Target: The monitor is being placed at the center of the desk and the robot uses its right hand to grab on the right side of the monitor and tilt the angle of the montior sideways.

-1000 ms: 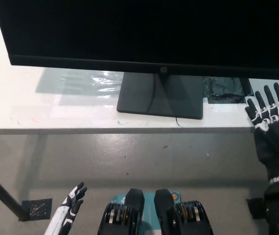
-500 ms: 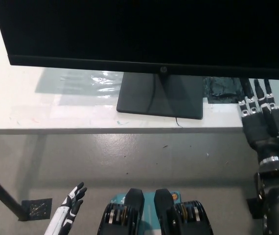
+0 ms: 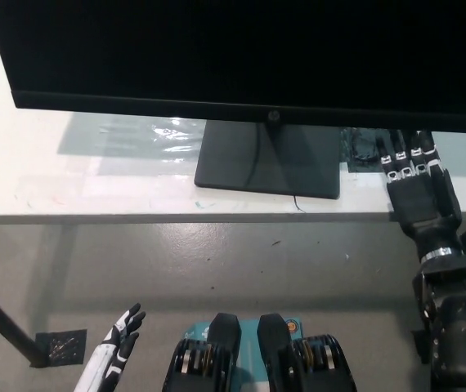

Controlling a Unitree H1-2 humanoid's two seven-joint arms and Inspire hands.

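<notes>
A large black monitor [image 3: 241,53] fills the top of the head view, its screen dark, standing on a flat black base [image 3: 267,160] on the white desk [image 3: 20,155]. My black right hand [image 3: 415,186] is raised at the right, palm toward the screen, fingers straight and apart. Its fingertips reach up to the monitor's lower edge near the right side and are partly hidden under it. The hand holds nothing. My white left hand [image 3: 118,340] rests low at the lower left, below the desk's edge, fingers spread.
A black patch [image 3: 362,149] lies on the desk right of the base, behind my right hand. A thin cable [image 3: 296,202] runs off the base's front. Below the desk edge is grey floor [image 3: 217,261], with a dark desk leg [image 3: 4,322] at the lower left.
My right hand has moved left and forward, from beside the desk's right edge to just under the monitor's lower right edge. The left hand and monitor stay still.
</notes>
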